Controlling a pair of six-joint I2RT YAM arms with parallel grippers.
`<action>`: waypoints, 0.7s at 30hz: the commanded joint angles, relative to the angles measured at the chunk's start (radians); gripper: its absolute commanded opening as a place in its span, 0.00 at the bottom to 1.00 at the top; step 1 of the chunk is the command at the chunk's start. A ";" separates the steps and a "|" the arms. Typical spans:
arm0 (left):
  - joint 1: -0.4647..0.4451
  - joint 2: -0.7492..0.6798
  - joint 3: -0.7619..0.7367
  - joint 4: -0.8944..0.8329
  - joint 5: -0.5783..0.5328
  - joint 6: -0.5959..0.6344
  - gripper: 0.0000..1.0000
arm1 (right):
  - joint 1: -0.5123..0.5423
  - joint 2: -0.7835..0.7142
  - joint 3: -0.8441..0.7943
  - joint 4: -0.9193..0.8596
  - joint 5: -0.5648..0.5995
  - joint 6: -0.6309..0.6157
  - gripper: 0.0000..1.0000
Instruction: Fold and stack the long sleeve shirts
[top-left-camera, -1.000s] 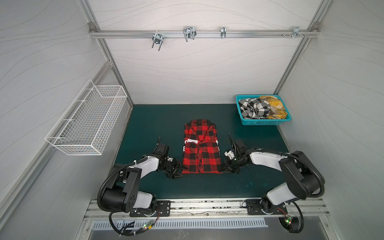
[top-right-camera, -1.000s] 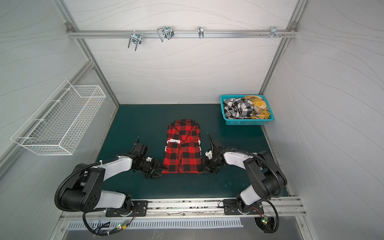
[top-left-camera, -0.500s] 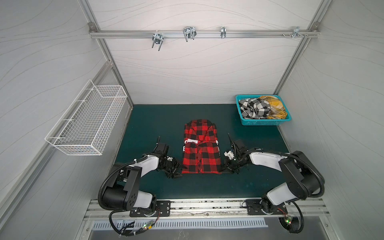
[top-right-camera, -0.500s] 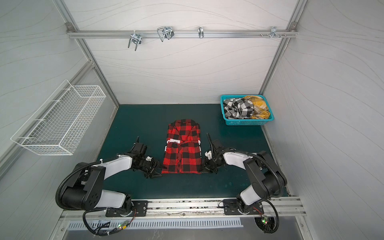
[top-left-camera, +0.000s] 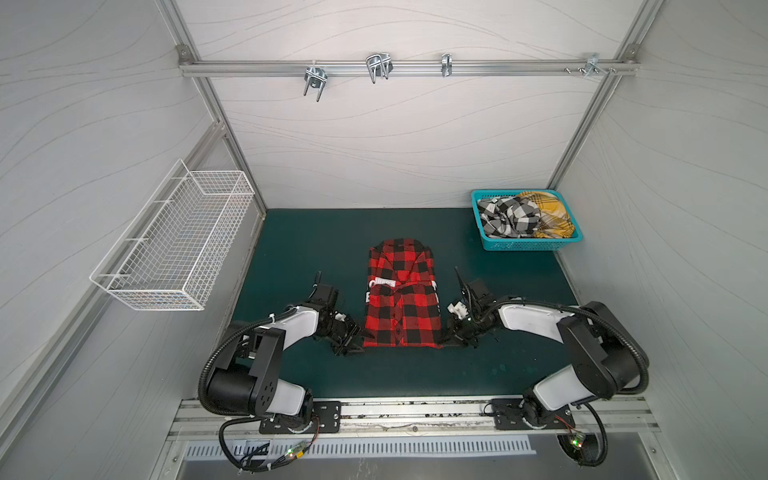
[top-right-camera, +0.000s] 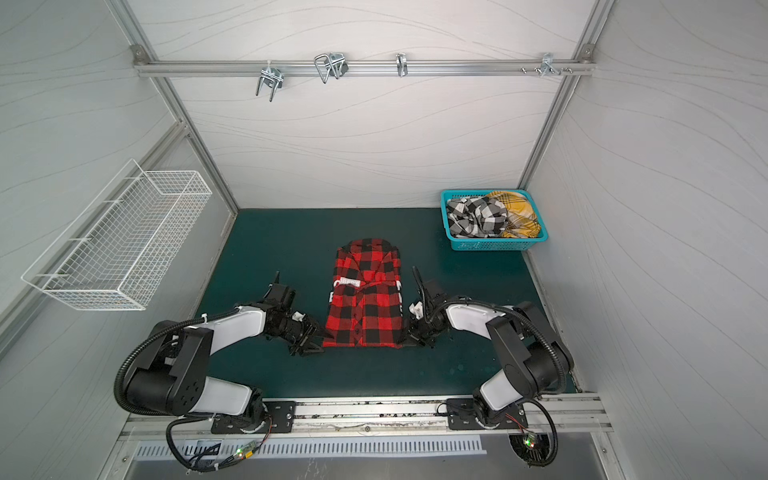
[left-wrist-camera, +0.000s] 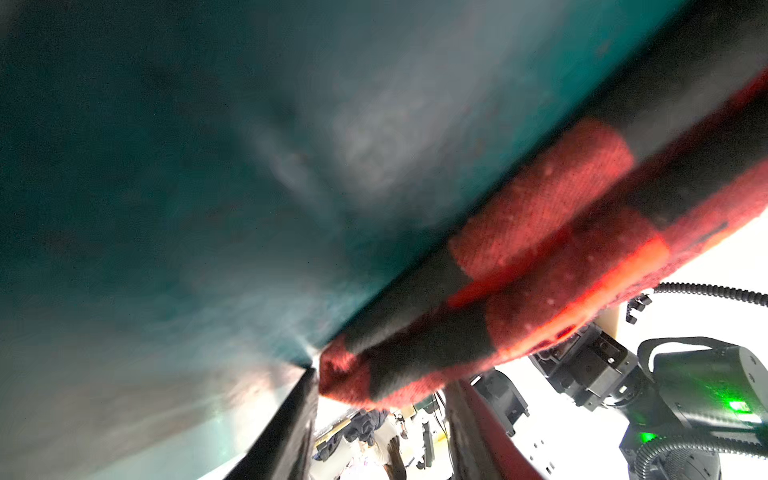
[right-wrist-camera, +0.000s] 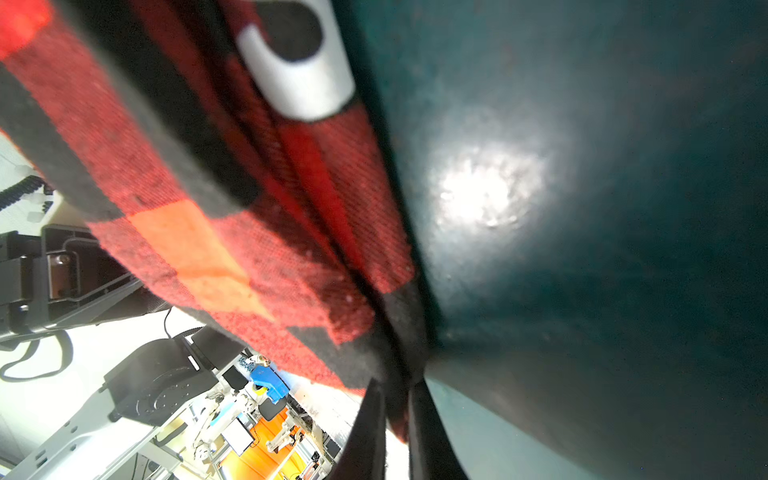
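Note:
A red-and-black plaid shirt (top-left-camera: 401, 307) (top-right-camera: 365, 307) with white letters lies folded lengthwise in the middle of the green table, collar away from the arms. My left gripper (top-left-camera: 353, 343) (top-right-camera: 309, 345) lies low at its near left corner. It is open, and the hem corner (left-wrist-camera: 345, 374) sits just between the spread fingertips (left-wrist-camera: 291, 428). My right gripper (top-left-camera: 451, 338) (top-right-camera: 409, 338) is at the near right corner, shut on the shirt's hem (right-wrist-camera: 397, 399). A black-and-white check shirt (top-left-camera: 509, 216) and a yellow plaid shirt (top-left-camera: 552, 216) lie crumpled in the basket.
The turquoise basket (top-left-camera: 523, 246) (top-right-camera: 490, 246) stands at the table's back right corner. A white wire basket (top-left-camera: 174, 241) hangs on the left wall. A rail with metal hooks (top-left-camera: 376, 68) crosses overhead. Walls close in the table on three sides.

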 joint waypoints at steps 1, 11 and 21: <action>0.037 0.069 -0.025 0.097 -0.277 0.023 0.52 | 0.007 0.009 0.012 0.001 -0.002 0.011 0.13; 0.037 0.099 -0.044 0.139 -0.266 0.024 0.47 | 0.007 0.015 0.020 0.005 -0.009 0.015 0.13; 0.061 0.091 -0.008 0.098 -0.303 0.049 0.48 | 0.005 0.012 0.046 -0.032 -0.005 -0.003 0.13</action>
